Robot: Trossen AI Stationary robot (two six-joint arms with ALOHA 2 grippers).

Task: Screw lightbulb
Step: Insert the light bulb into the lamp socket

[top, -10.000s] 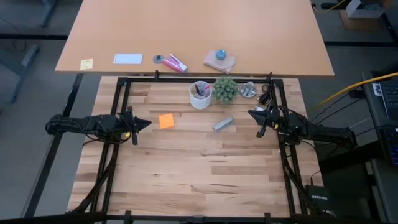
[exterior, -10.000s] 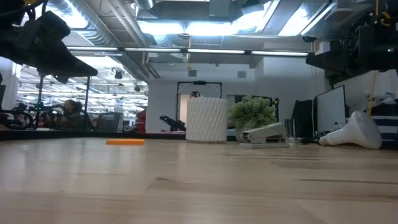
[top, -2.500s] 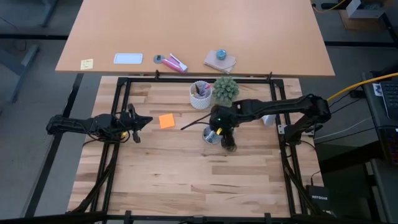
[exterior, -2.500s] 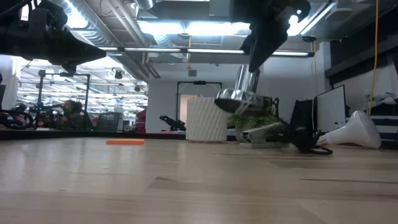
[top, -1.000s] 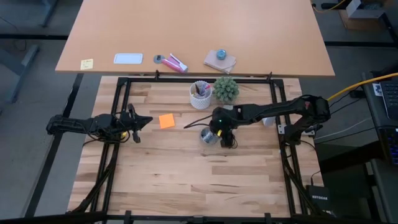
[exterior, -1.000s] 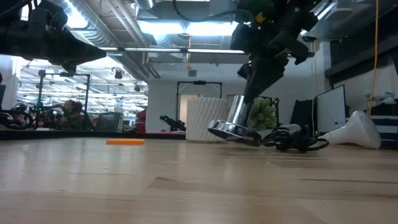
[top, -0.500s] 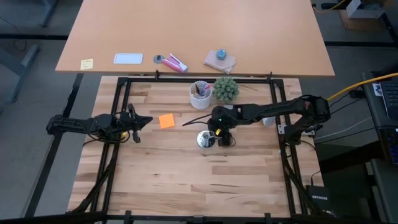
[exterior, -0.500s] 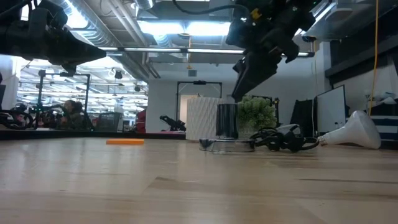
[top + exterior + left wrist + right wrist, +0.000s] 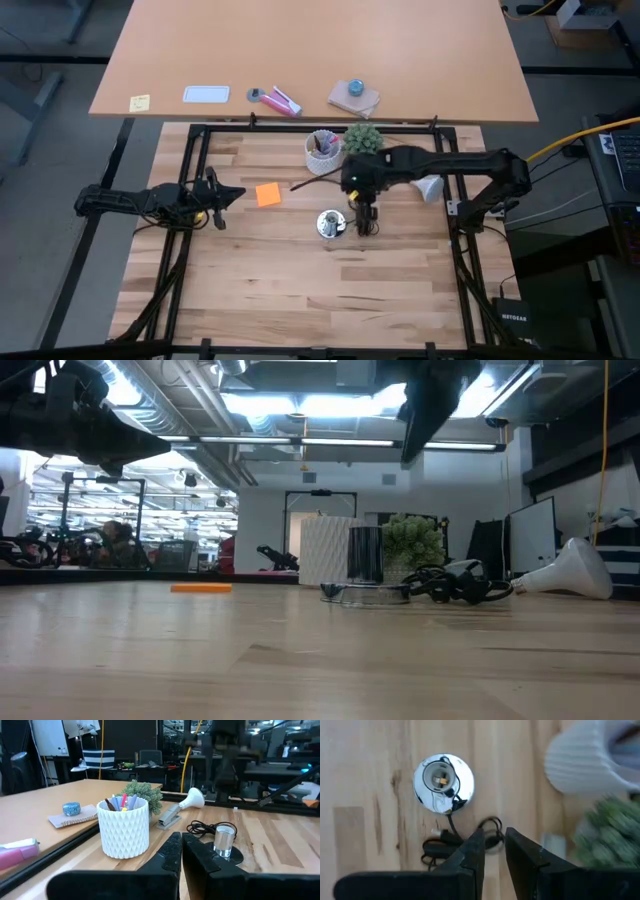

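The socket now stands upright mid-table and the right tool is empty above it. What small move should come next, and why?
Probably swing the right tool toward the lightbulb lying on its side near the table's right edge. The socket stands opening-up with nothing screwed in, the bulb is untouched, and the left tool waits shut at the left.

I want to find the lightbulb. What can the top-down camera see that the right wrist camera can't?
Only the high view shows the lightbulb, lying on the table near its right edge, plus the orange note and the left gripper waiting at the left side. Only the right wrist view looks straight down into the shiny socket, where the hole for the bulb is empty. Both show the socket, its black cord, the white cup, the little plant, and the right gripper above the cord, holding nothing.
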